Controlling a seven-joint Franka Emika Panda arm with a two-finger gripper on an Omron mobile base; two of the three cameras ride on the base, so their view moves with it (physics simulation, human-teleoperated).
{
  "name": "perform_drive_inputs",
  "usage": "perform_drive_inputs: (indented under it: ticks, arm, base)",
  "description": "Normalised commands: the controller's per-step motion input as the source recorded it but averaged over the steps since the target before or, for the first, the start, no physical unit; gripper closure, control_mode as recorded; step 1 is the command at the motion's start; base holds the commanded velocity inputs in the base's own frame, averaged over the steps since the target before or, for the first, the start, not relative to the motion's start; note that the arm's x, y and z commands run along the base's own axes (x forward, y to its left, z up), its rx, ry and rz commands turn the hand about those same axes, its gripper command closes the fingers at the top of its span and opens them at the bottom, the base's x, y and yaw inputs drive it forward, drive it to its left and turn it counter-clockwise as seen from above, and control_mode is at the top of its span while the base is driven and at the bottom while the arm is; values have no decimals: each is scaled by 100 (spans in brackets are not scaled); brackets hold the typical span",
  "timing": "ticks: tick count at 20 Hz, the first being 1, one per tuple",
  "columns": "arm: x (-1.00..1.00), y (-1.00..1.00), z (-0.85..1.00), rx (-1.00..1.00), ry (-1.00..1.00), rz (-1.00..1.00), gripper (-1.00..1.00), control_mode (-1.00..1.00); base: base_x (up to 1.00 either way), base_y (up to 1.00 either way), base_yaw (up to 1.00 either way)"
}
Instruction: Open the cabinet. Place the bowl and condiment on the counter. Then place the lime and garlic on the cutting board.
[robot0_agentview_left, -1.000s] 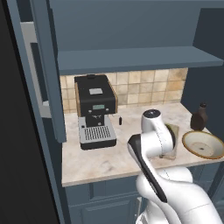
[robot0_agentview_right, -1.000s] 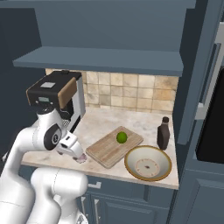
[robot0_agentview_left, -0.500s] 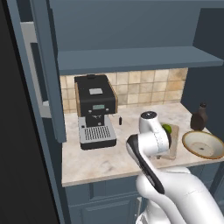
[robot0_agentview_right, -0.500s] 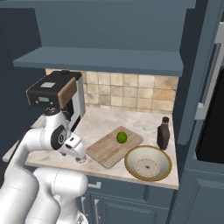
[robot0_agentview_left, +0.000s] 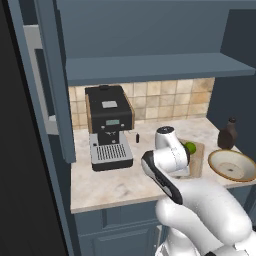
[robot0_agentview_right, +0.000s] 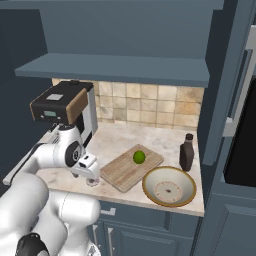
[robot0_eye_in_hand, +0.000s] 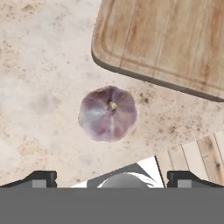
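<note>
Gripper (robot0_agentview_right: 91, 176) low over the counter (robot0_agentview_right: 150, 137), jaws spread wide, nothing between them. Garlic (robot0_eye_in_hand: 107, 113) on the stone directly below the hand, just off the cutting board (robot0_agentview_right: 131, 167) corner (not touching it). Lime (robot0_agentview_right: 139, 157) sits on the board. Bowl (robot0_agentview_right: 169, 186) and bottle (robot0_agentview_right: 186, 152) stand on the counter right of the board. Cabinet (robot0_agentview_left: 55, 80) open.

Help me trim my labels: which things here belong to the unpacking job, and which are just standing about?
Belongs to the job:
- cabinet
- bowl
- condiment bottle
- counter
- lime
- garlic
- cutting board

Just standing about:
- coffee machine
- tile backsplash
</note>
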Motion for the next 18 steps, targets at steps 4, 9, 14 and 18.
perform_drive_inputs:
  ticks: [4, 9, 14, 18]
  arm:
    - [0, -8, -42, 0, 1, 0, -100, -100]
    - [0, -20, -27, 0, 0, 0, -100, -100]
    - [-6, -17, -18, 1, 0, 0, -100, -100]
    - [-2, -4, -19, 2, -1, 0, -100, -100]
  base:
    - [0, 0, 0]
    - [0, 0, 0]
    - [0, 0, 0]
    - [0, 0, 0]
